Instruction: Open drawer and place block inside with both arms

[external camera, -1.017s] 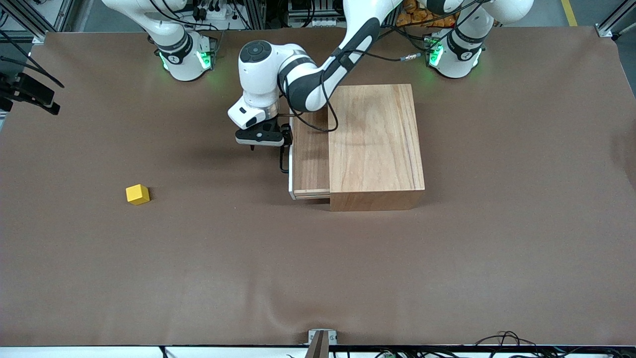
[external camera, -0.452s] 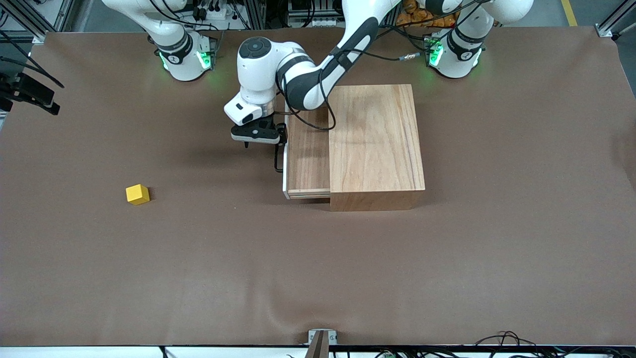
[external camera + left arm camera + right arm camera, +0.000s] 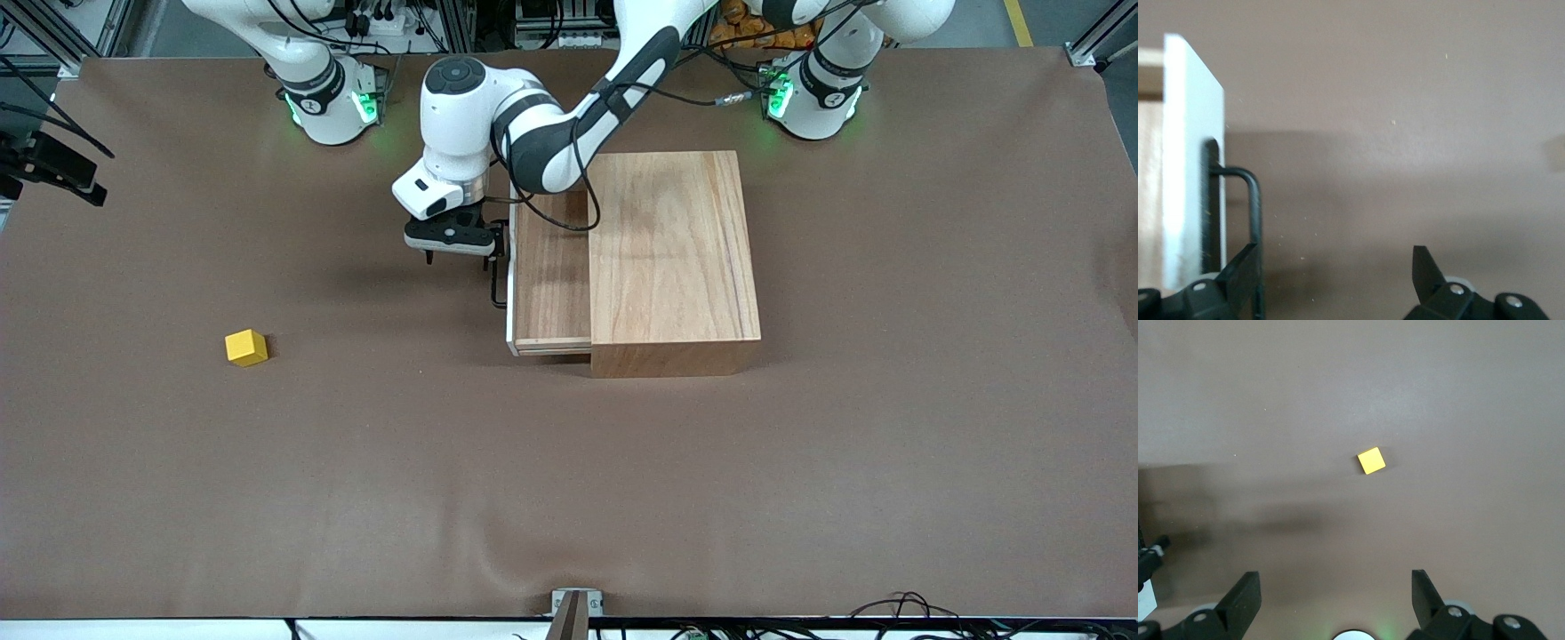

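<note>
The left end effector (image 3: pixel 458 258) hovered wide open just in front of the partly open drawer (image 3: pixel 549 271), one finger (image 3: pixel 1241 270) beside its black handle (image 3: pixel 1251 220). The yellow block (image 3: pixel 246 347) sat on the brown counter (image 3: pixel 356 462), well apart, toward the right arm's end. The waiting right end effector (image 3: pixel 1335 600), high over the counter, was also spread wide.

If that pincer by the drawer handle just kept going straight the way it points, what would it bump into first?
Probably the bare brown table: the left pincer points down, open, and nothing lies between its fingers. One finger sits right by the black handle and might graze it.
</note>
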{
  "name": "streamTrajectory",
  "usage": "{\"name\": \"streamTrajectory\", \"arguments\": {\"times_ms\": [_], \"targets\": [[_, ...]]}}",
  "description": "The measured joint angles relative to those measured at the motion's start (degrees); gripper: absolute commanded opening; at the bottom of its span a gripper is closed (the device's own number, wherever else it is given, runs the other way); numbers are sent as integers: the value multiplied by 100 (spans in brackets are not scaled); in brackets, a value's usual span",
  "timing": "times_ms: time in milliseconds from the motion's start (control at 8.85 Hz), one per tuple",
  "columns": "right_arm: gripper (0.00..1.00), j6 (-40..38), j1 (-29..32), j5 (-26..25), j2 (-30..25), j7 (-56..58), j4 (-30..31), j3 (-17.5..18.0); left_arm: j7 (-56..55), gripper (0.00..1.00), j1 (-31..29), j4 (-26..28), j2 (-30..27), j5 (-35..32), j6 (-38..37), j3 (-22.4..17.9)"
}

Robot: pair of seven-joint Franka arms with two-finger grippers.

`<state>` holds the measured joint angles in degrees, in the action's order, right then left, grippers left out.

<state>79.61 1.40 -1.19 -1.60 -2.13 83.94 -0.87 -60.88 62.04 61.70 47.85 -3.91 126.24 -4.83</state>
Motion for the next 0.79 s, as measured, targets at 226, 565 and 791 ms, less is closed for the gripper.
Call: {"name": "streamTrajectory", "arguments": {"times_ms": [226, 565, 791], "targets": [[100, 0, 4, 0, 65, 0, 5, 1, -8, 100, -333, -120, -647, 8, -678, -55], [100, 9, 6, 0, 485, 8, 59, 12, -3, 100, -1134, -3, -1859, 8, -2262, -109], [100, 20, 44, -64, 926, 22, 101, 6, 49, 100, -1913, 137, -2336, 10, -2903, -114]]}}
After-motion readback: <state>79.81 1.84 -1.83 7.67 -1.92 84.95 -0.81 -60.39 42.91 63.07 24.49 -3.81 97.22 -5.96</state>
